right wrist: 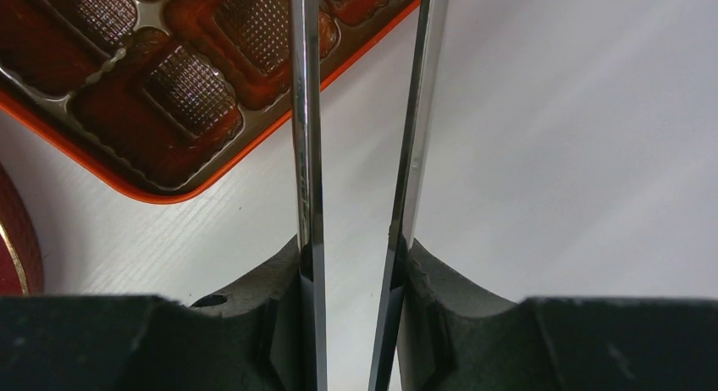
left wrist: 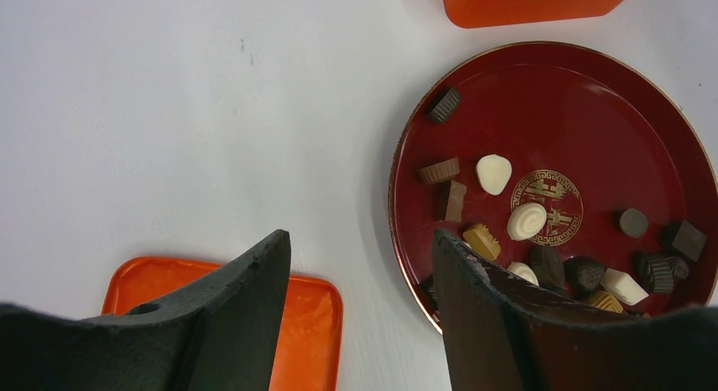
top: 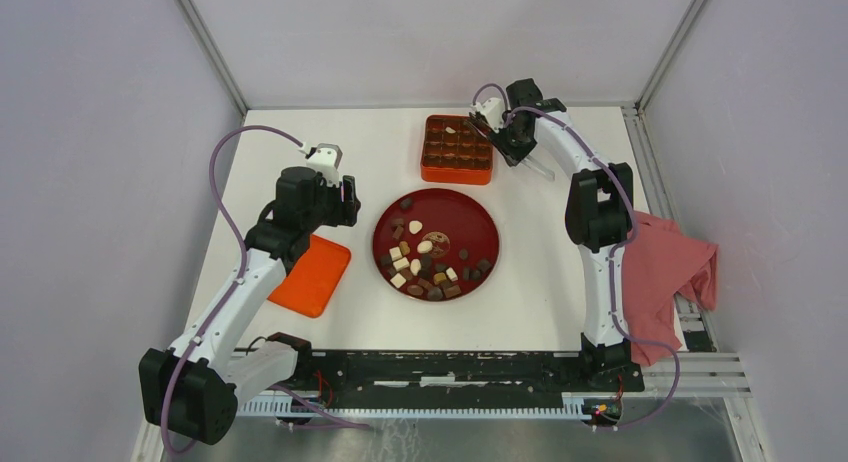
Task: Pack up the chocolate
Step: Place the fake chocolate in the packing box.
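The chocolate lies as loose dark, tan and cream pieces on a red plate, seen close in the left wrist view as chocolate on the plate. Behind it stands the orange gridded box, with its compartments empty but for a cream piece. My left gripper hangs open and empty over the table, between the plate and an orange lid. My right gripper is shut on metal tongs beside the box's right edge; the tong blades stand apart and their tips are out of view.
The orange lid lies flat left of the plate, under the left arm. A pink cloth hangs over the table's right edge behind the right arm. Grey walls close in the back and both sides.
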Robot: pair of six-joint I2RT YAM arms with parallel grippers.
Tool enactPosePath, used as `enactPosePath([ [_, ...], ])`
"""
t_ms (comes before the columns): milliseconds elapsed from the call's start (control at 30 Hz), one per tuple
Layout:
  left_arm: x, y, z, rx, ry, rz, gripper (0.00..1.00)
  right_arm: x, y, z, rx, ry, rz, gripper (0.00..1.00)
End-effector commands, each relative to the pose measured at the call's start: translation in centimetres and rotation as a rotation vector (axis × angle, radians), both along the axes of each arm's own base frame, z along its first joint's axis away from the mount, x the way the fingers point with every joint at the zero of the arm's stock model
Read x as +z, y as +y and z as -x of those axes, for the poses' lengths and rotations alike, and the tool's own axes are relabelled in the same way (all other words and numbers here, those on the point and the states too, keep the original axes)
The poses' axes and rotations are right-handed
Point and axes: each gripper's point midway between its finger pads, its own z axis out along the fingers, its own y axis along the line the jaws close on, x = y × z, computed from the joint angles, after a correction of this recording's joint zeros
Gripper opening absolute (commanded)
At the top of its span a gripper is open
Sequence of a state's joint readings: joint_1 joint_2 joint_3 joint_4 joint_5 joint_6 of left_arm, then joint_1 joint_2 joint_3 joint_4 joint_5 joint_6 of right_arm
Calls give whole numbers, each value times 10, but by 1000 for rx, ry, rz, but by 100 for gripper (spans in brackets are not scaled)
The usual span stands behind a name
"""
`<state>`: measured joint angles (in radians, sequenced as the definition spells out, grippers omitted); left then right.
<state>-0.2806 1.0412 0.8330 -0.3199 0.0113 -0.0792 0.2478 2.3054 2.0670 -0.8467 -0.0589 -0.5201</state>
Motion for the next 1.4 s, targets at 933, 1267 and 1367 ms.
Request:
enactPosePath([
  [933,5,-1,-3,-41,-26,-21,68,59,9,-14,9,-132,-68,39],
  [1267,8,0,-3,-37,-39,-18,67,96,23,80,163,-107,-213,38],
  [1367,8,0,-3,-35,-41,-18,67,95,30,120,244,-79,-225,38],
])
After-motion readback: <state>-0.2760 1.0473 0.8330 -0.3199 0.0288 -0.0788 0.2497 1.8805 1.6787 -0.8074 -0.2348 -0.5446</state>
